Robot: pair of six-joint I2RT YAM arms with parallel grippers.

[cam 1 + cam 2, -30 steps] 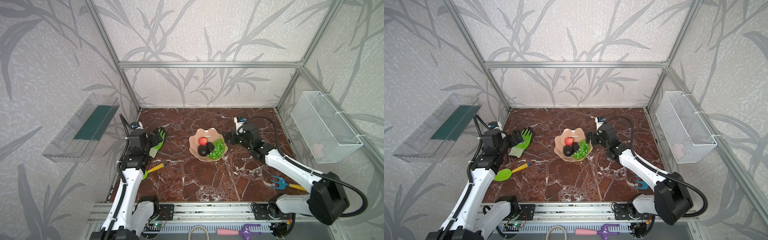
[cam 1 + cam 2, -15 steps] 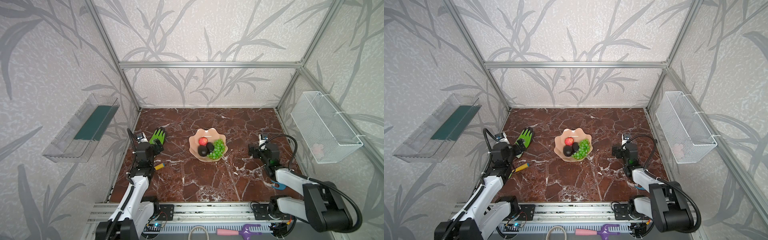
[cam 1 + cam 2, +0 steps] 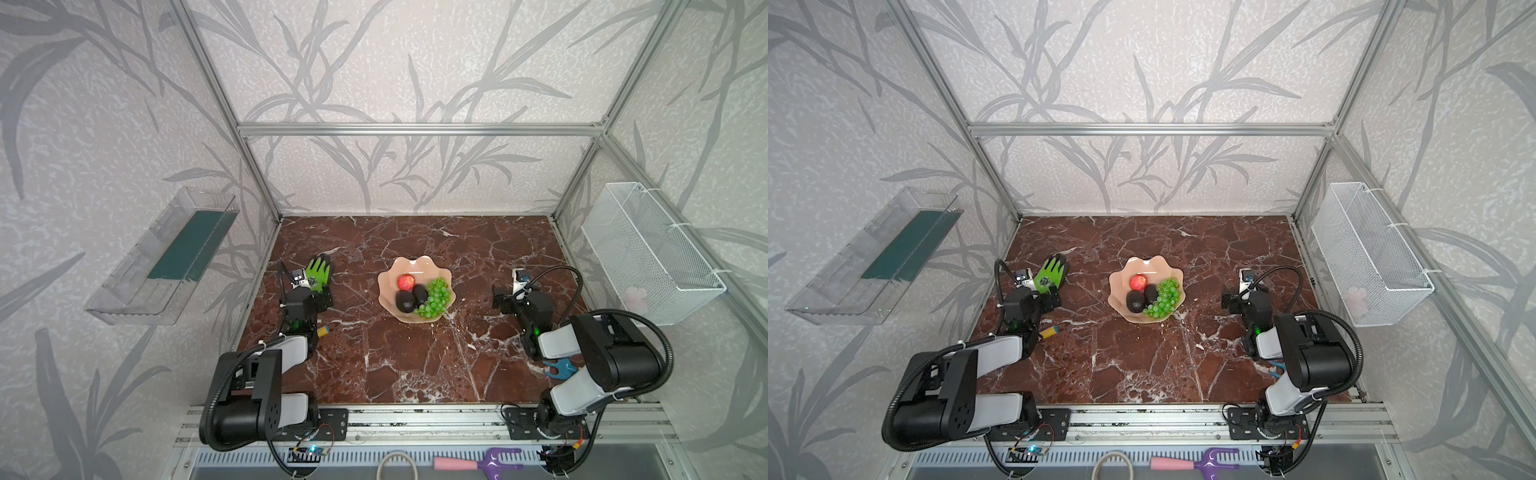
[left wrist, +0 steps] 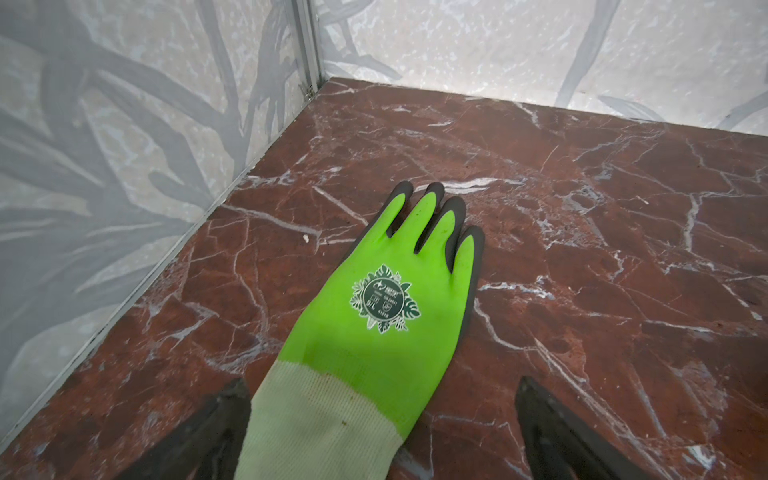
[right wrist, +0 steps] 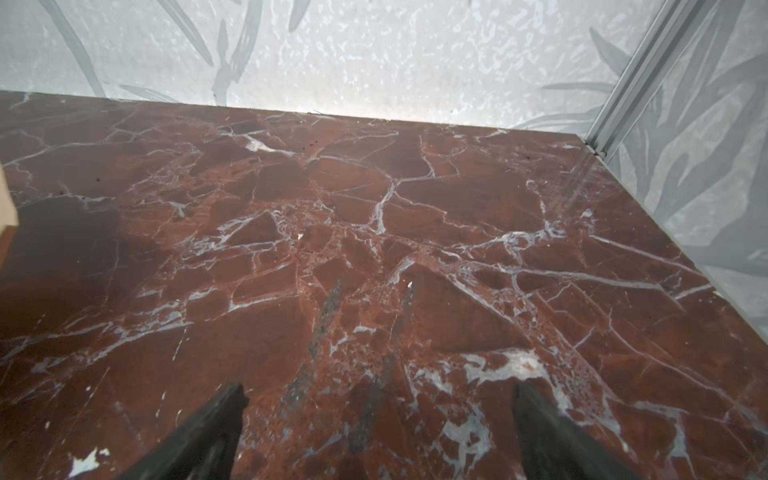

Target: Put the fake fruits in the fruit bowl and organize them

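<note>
All four fake fruits are found inside the fruit bowl (image 3: 409,262), which stands near the middle of the desk (image 3: 415,365). The red fruit (image 3: 406,282) is set toward the far side and the two avocados (image 3: 405,302) toward the near side. The grape bunch (image 3: 434,296) is laid along the right side, its long axis running from far rim to near rim. No fruit is seen on the desk outside.

The bowl lies between the two hands, apart from both. The left hand (image 4: 380,395) is spread, with nothing held, above the cuff of a green glove (image 4: 374,299). The right hand (image 5: 376,399) is likewise spread and empty above bare desk. The right hand is judged somewhat nearer, and the grape bunch lies on its side, so any tidying would best be reached from there.
</note>
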